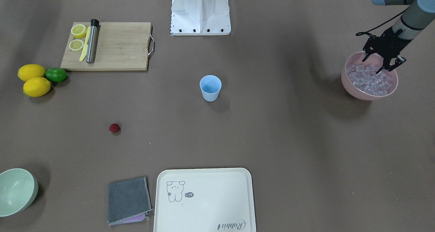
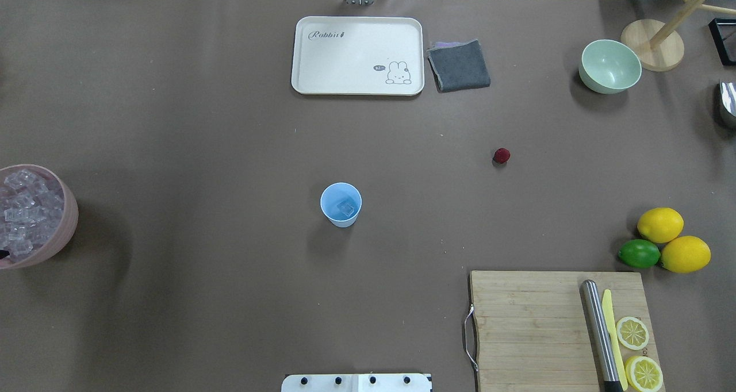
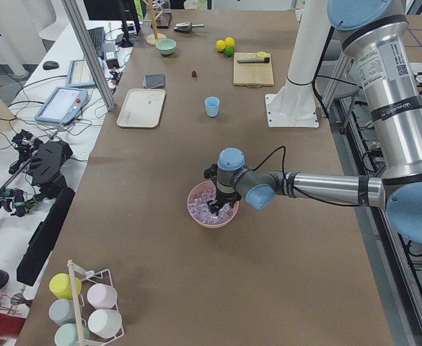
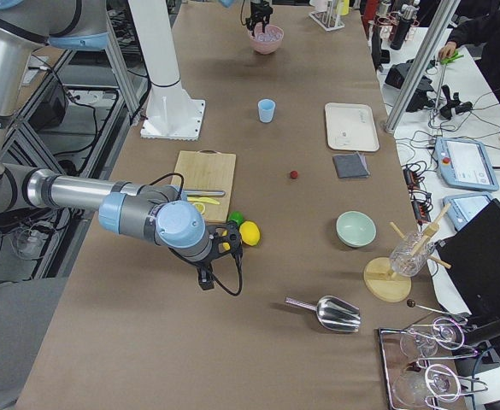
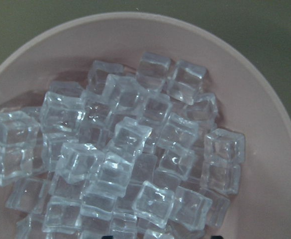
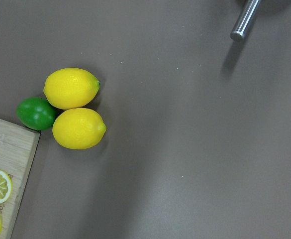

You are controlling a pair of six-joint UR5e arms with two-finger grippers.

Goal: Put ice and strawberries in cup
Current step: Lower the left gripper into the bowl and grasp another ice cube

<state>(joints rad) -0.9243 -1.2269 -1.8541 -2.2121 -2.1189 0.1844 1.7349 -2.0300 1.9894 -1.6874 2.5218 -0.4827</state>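
The left gripper (image 1: 377, 63) is down at the ice (image 5: 130, 149) heaped in the pink bowl (image 1: 360, 92) at the table's left end, closing to grip a cube. The cup (image 2: 341, 205) is set mid-table, one cube inside. The strawberry (image 2: 501, 155) is found nearer the right gripper (image 4: 208, 272), which is open and empty.

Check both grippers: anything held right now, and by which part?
Left gripper is closing at the ice in the pink bowl, gripping nothing. Right gripper shows only in a side view: open and empty.
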